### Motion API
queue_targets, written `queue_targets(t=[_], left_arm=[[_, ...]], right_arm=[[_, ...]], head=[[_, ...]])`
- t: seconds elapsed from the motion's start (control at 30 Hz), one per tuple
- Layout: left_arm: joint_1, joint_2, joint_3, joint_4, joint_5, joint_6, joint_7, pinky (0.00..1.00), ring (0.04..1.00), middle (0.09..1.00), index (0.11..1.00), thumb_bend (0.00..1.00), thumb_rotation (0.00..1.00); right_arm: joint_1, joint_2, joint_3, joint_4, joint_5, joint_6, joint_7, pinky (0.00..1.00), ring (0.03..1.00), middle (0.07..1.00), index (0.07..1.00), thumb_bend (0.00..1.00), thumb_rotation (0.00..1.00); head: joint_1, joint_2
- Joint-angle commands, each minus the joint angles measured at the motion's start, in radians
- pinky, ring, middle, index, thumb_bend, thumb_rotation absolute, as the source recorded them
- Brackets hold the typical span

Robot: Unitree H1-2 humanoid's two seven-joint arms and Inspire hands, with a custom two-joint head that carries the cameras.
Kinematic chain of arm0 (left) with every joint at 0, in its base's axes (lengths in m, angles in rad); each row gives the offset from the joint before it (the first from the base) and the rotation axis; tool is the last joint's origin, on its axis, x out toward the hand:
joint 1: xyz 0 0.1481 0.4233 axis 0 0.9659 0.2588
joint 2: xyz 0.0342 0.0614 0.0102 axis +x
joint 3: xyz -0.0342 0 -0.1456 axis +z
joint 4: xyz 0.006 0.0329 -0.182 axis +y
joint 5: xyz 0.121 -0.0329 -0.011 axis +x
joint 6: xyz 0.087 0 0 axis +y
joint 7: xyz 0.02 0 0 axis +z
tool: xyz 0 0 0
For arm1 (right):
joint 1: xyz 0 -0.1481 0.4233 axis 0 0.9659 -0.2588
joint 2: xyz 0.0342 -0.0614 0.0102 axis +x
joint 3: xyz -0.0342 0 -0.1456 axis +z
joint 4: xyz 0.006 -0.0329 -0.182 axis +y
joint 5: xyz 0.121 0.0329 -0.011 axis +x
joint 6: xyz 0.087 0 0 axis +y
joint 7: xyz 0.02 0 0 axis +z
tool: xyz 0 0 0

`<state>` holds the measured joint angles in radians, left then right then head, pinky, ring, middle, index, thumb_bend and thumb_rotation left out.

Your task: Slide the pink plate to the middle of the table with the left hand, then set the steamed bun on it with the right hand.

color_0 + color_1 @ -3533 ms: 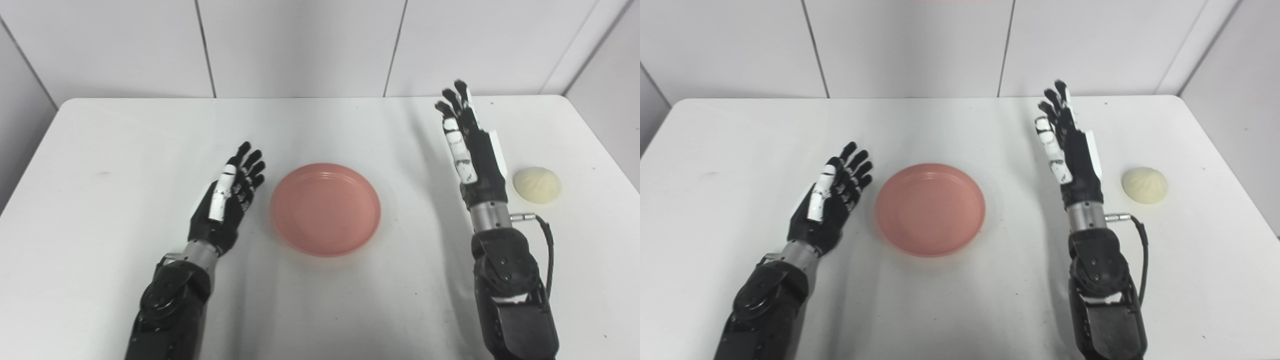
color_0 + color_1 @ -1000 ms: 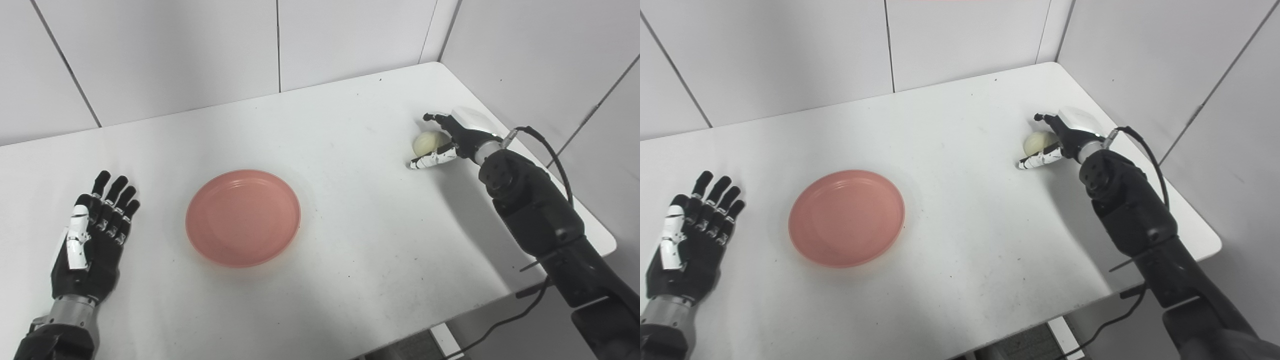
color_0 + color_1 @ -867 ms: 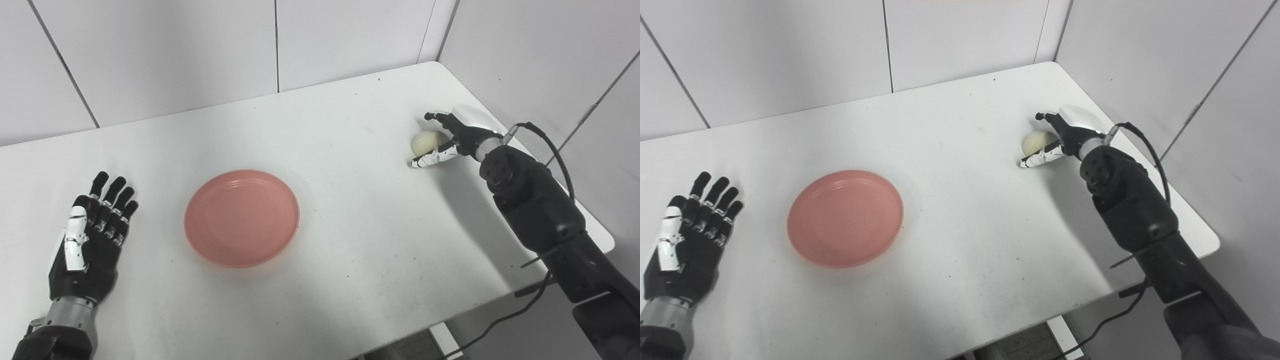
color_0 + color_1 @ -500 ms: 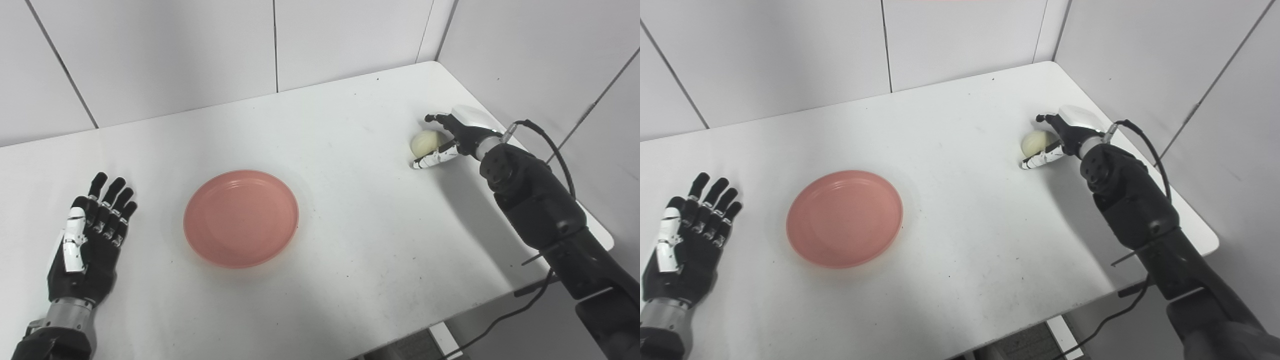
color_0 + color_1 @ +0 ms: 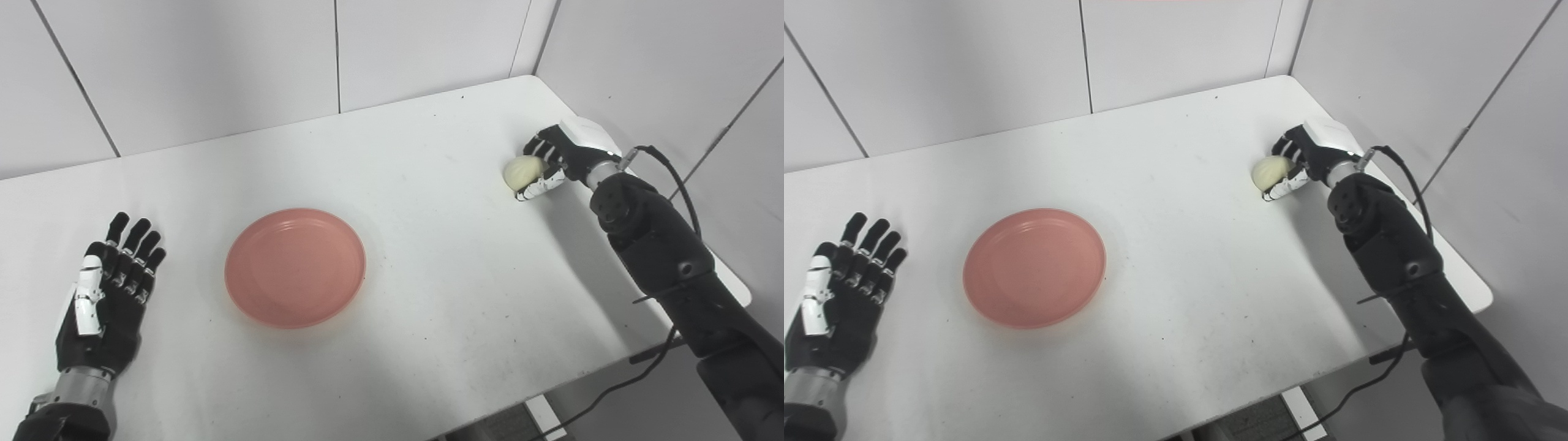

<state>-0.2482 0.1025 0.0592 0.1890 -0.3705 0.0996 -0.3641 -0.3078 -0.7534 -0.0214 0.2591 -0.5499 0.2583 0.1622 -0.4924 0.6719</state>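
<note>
The pink plate [image 5: 295,266] lies flat on the white table [image 5: 429,263], left of its middle. Far to the right, close to the table's right edge, the pale steamed bun [image 5: 522,171] sits inside my right hand [image 5: 554,160]. That hand's fingers and thumb are curled around the bun from its right side, shut on it. My left hand [image 5: 104,294] rests palm up at the table's near left, well apart from the plate, open with its fingers spread and holding nothing.
White wall panels stand behind the table and along its right side, close to my right hand. The table's right edge and rounded near corner [image 5: 738,294] are just beyond my right forearm. A black cable [image 5: 612,392] hangs below that arm.
My right hand's fingers and thumb, spread around the bun half a second ago, have closed on it. The left hand and the plate have kept their places.
</note>
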Motion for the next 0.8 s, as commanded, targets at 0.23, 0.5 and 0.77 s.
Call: queue_targets(t=[0.23, 0.5, 0.77], left_arm=[[0.030, 0.009, -0.005, 0.010, 0.006, 0.068, 0.024, 1.00, 0.978, 0.970, 0.995, 0.41, 1.00], [0.032, 0.000, -0.008, 0.008, 0.011, 0.072, 0.032, 1.00, 0.976, 0.969, 0.999, 0.40, 1.00], [0.051, -0.030, -0.039, -0.036, 0.036, 0.083, 0.060, 1.00, 0.989, 0.986, 1.000, 0.39, 1.00]], right_arm=[[-0.040, -0.019, 0.017, 0.008, 0.027, -0.033, -0.025, 0.46, 0.505, 0.546, 0.489, 0.51, 0.13], [-0.035, -0.023, 0.010, -0.032, 0.043, -0.015, -0.019, 0.46, 0.504, 0.537, 0.489, 0.50, 0.13], [-0.024, -0.054, -0.006, -0.267, 0.040, 0.056, 0.064, 0.43, 0.479, 0.519, 0.488, 0.50, 0.12]], head=[[0.007, -0.002], [0.035, -0.001], [0.116, 0.002]])
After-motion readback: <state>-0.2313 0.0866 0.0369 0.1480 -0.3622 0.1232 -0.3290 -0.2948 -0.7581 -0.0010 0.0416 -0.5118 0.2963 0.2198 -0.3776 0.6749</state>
